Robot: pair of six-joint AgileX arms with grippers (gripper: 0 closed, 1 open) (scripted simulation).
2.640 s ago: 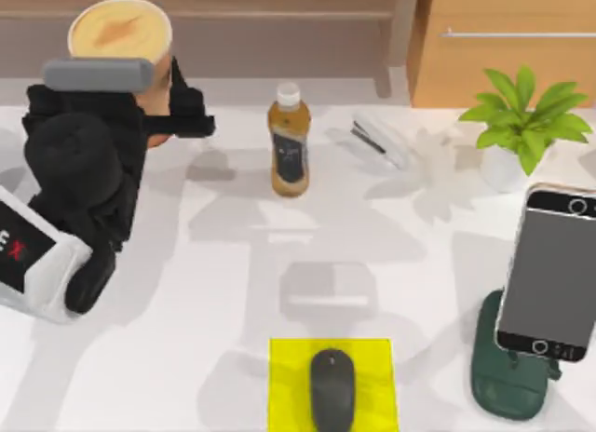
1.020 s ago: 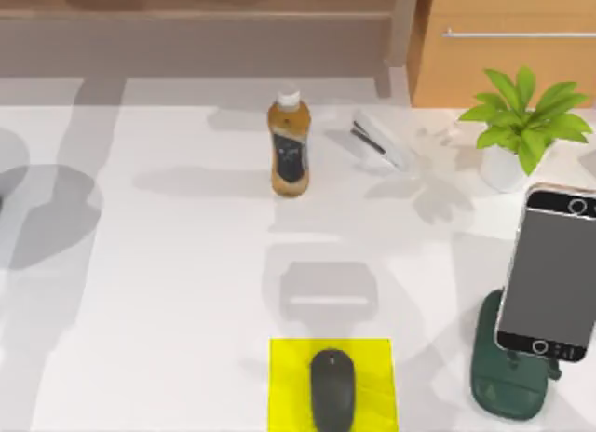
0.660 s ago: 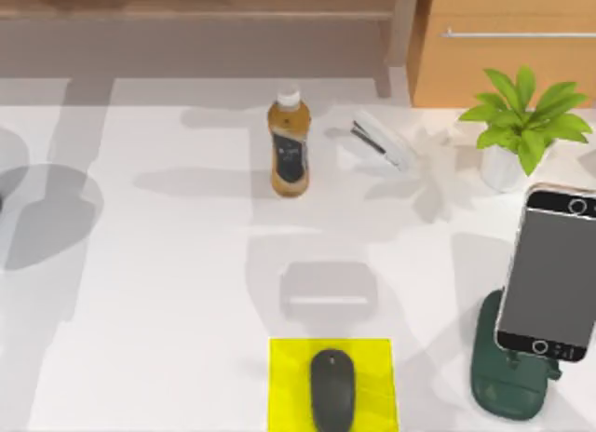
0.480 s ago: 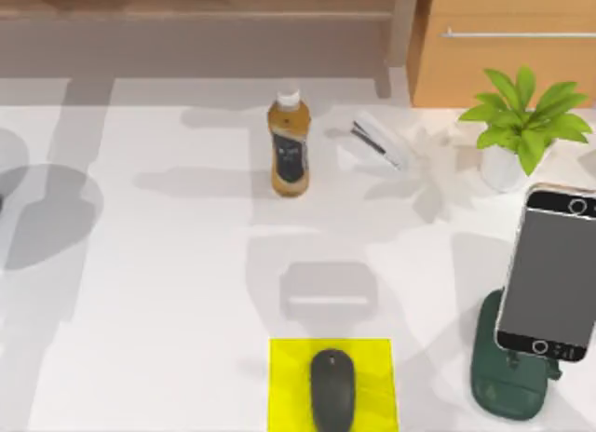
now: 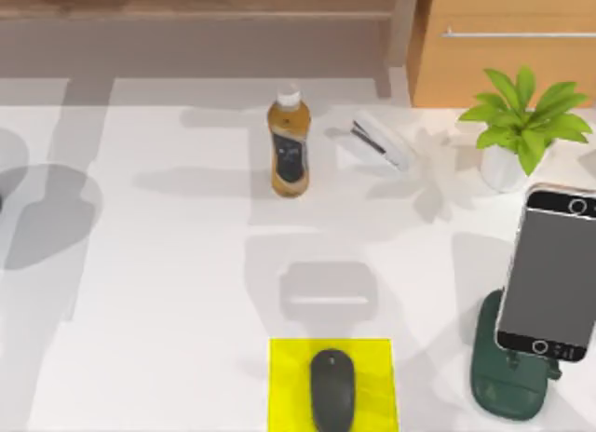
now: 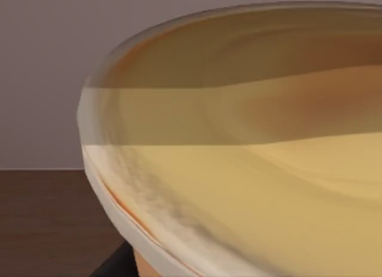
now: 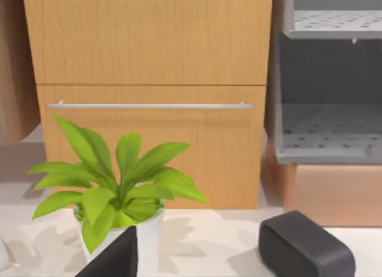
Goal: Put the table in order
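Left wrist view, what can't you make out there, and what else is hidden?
- Left wrist view: cup runs past the edges, its base unseen; whether the left gripper holds it is hidden.
- Top view: stand partly covered by phone.
- Right wrist view: dark box cut off.

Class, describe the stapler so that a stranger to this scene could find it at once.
Start at the light wooden cabinet at the back right of the table. Just in front of it, between the brown drink bottle and the potted plant, lies the stapler: small, white with a dark slit, low and slanted, while its neighbours stand upright.
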